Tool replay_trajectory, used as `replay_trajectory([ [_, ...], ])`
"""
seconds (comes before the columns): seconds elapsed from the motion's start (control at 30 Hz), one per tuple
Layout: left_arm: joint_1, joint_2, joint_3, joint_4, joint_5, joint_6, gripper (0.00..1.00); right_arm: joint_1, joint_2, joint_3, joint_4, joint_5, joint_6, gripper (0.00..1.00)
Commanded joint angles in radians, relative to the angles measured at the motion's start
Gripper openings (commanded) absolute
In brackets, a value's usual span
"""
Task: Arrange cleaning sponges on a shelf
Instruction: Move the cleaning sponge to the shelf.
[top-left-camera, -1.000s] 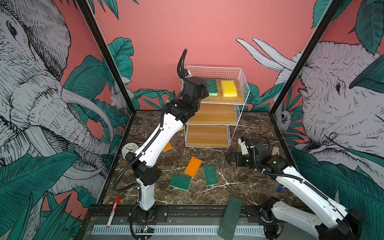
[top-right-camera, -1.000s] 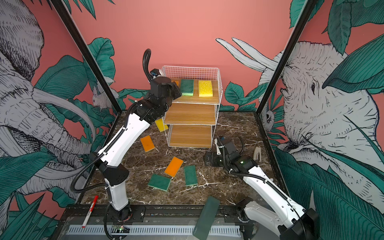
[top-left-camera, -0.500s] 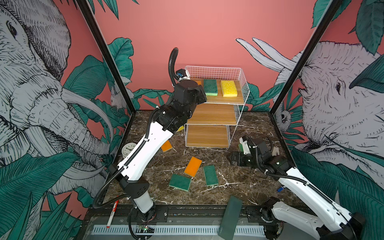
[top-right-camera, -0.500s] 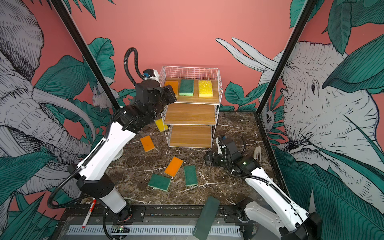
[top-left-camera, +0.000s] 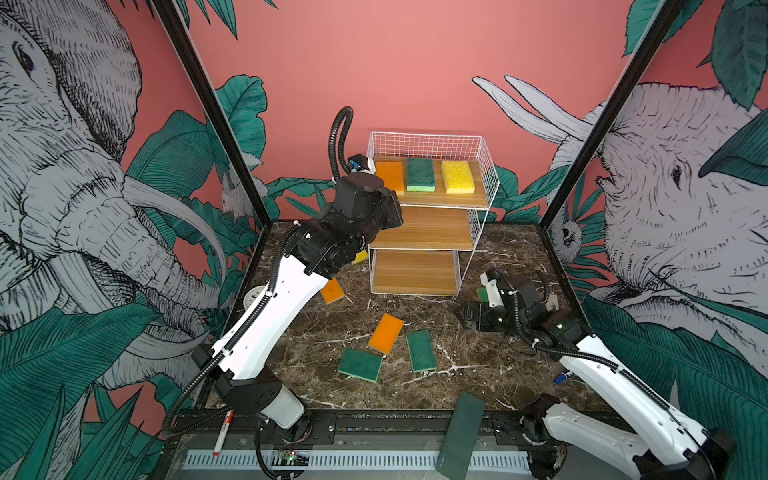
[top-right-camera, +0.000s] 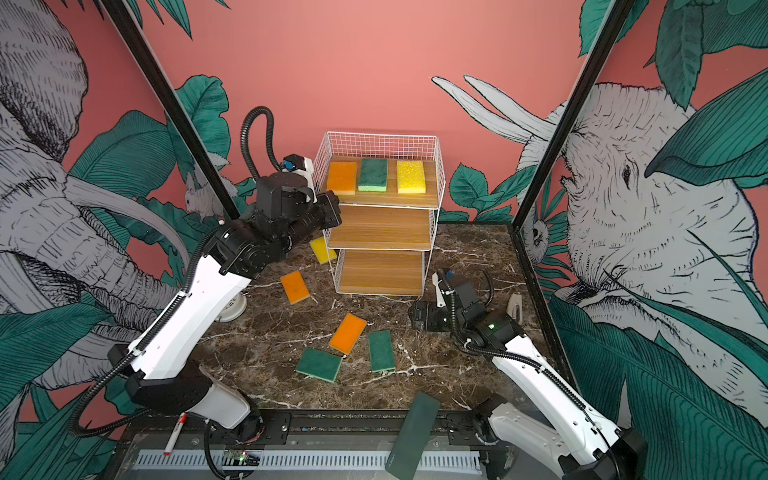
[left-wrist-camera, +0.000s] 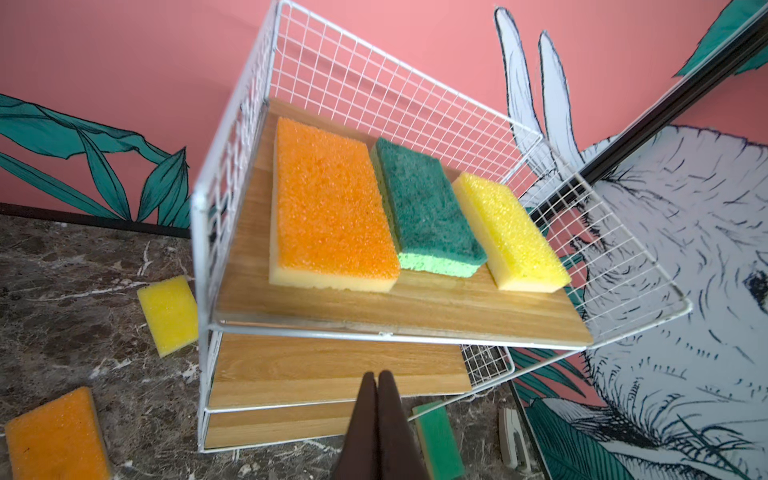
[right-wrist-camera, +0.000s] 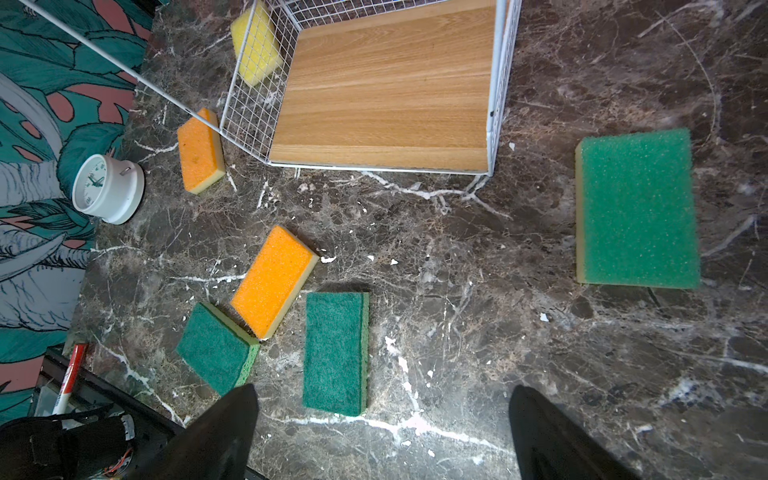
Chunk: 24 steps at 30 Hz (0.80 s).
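The shelf (top-left-camera: 428, 232) stands at the back of the table. Its top board holds an orange sponge (left-wrist-camera: 328, 208), a green one (left-wrist-camera: 424, 203) and a yellow one (left-wrist-camera: 511, 232) side by side. My left gripper (left-wrist-camera: 377, 376) is shut and empty, just off the left front of the top board. Loose on the table lie a yellow sponge (top-right-camera: 322, 249), two orange sponges (top-left-camera: 332, 291) (top-left-camera: 386, 332) and three green sponges (top-left-camera: 360, 364) (top-left-camera: 421, 350) (right-wrist-camera: 636, 208). My right gripper (right-wrist-camera: 380, 399) hovers open over bare marble, right of the shelf's bottom board, beside the third green sponge.
A white clock (right-wrist-camera: 108, 189) sits at the table's left edge. A long dark slab (top-left-camera: 459, 436) leans on the front rail, and a red marker (top-left-camera: 222, 432) lies there too. A small white stapler-like thing (top-right-camera: 515, 305) lies by the right wall.
My left gripper has drawn back from over the top board, down and to the left, uncovering the orange sponge there. The right arm has hardly moved.
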<state>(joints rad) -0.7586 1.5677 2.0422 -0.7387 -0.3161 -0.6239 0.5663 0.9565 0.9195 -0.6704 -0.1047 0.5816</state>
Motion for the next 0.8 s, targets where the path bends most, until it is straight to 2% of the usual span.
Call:
replay_trajectory([
  [0.0, 0.015, 0.035, 0.045, -0.065, 0.045, 0.003, 0.02, -0.005, 0.004, 0.028, 0.003, 0.016, -0.017, 0.97],
  [0.13, 0.022, 0.055, 0.062, -0.051, 0.048, 0.006, 0.0, -0.004, -0.005, 0.025, 0.006, 0.023, -0.017, 0.97],
  [0.77, 0.029, 0.058, 0.07, 0.014, 0.038, 0.023, 0.0, -0.005, 0.019, 0.03, 0.024, 0.005, -0.022, 0.97],
])
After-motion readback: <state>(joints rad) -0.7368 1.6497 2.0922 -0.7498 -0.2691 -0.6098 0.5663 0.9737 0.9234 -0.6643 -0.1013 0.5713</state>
